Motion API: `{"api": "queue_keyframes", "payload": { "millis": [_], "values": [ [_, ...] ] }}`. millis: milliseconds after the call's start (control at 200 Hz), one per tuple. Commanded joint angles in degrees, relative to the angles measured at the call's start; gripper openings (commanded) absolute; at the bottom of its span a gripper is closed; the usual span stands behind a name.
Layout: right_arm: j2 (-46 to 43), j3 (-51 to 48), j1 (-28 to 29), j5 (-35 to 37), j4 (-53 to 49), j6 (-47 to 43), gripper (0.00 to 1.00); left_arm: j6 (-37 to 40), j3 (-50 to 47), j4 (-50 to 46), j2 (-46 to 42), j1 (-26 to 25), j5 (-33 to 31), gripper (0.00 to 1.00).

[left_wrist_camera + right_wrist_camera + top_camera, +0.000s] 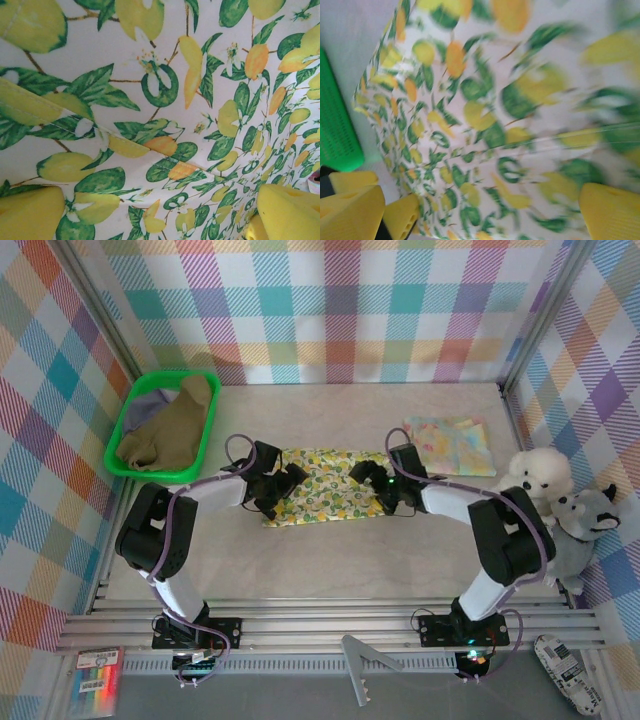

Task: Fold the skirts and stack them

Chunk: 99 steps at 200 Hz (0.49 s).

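- Plaid walls (330, 300) box in a pale table (330, 560). On my feed a lemon-print skirt (325, 490) lies flat at its middle, between the two arms.
- Its long axis runs left to right across the table, roughly along the way the forearms reach.
- My left gripper (278, 487) sits over the skirt's left end and my right gripper (380, 483) over its right end. Each arm is nearest its own end, and the cloth spans the gap between them.
- On the left wrist view the fingers (30, 215) stand wide apart. The print and a stitched seam lie between them with nothing pinched.
- The right wrist view is blurred, but its fingers (612, 210) are spread as well and grip nothing.
- I cannot tell from above whether either pincer touches the cloth.
- My read is that the fold turns on that axis: each arm takes its own end and the pair carries one long edge over the other.
- A pastel floral skirt (448, 445) lies folded at the far right.
- An olive-brown skirt (170, 430) and a grey-lavender skirt (150, 400) sit in the green basket (160, 472) at the far left.
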Motion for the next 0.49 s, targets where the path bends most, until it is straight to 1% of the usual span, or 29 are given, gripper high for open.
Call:
{"api": "queue_keyframes", "payload": {
  "millis": [0,20,55,165,200,245,270,375,450,490],
  "values": [
    [-6.65,-2.1,-2.23,6.17,-10.1,-5.06,0.99,3.01,0.02,-3.85,0.19,-0.02,-0.93,1.0],
    [-7.81,-2.35,-2.29,6.84,-10.9,-5.43,0.99,3.86,1.21,-4.97,-0.42,-0.34,-1.14,1.0],
    [-9.57,-3.07,-2.25,7.71,-12.05,-5.95,0.99,5.96,3.87,-9.97,-1.47,-1.08,-2.48,1.0],
    [-13.29,-5.67,-2.25,9.42,-14.25,-4.41,1.0,12.53,14.23,-23.39,-2.8,-4.37,-9.64,1.0],
    [-13.76,-6.53,-2.25,9.64,-14.32,-3.03,0.96,14.06,16.57,-25.55,-2.48,-5.21,-10.5,0.98],
    [-14.16,-7.54,-2.33,9.36,-13.82,-1.11,0.91,15.37,18.81,-27.06,-1.79,-6.16,-9.94,0.95],
    [-14.22,-8.14,-2.36,8.87,-12.62,-0.37,0.87,15.76,19.9,-27.34,-1.29,-6.6,-9.21,0.91],
    [-13.53,-9.96,-2.31,5.66,-6.99,2.81,0.77,16.57,23.51,-27.33,2.22,-9.02,-6.51,0.69],
    [-12.05,-10.08,-2.25,4.64,-4.83,4.25,0.73,16.78,25.87,-28.02,5.65,-10.12,-5.79,0.55],
    [-11.19,-10.1,-2.25,4.45,-4.48,4.75,0.73,16.53,26.8,-28.38,7.58,-10.3,-4.75,0.46]
  ]
}}
